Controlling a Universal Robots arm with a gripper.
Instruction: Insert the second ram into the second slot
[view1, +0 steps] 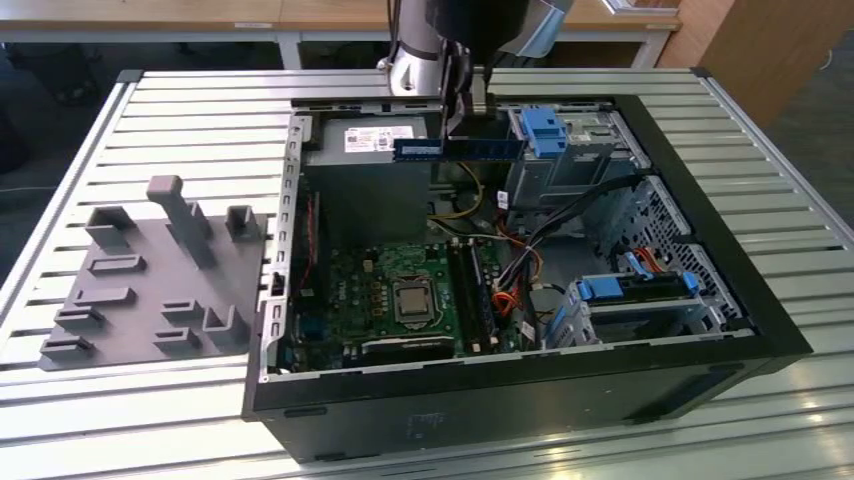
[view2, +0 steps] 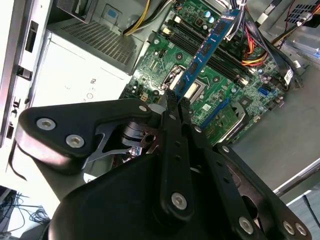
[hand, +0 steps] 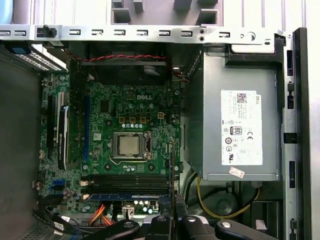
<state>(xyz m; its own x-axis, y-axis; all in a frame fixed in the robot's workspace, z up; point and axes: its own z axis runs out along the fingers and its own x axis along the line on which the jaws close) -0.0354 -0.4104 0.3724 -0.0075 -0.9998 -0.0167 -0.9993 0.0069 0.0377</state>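
The second ram (view1: 491, 147) is clamped between the fingers of the gripper (view1: 461, 135), taken near its middle, and is held high over the power supply (view1: 360, 158) at the far end of the case (view1: 534, 385). The memory slots (view1: 470, 290) are set lower, on the motherboard (view1: 380, 290) (nearer the exterior camera). The stick's long axis is laid across the exterior view, while the slots run near to far, so it is turned crosswise to them. A blue strip (hand: 125, 196) beside the dark slots is perhaps a stick already seated.
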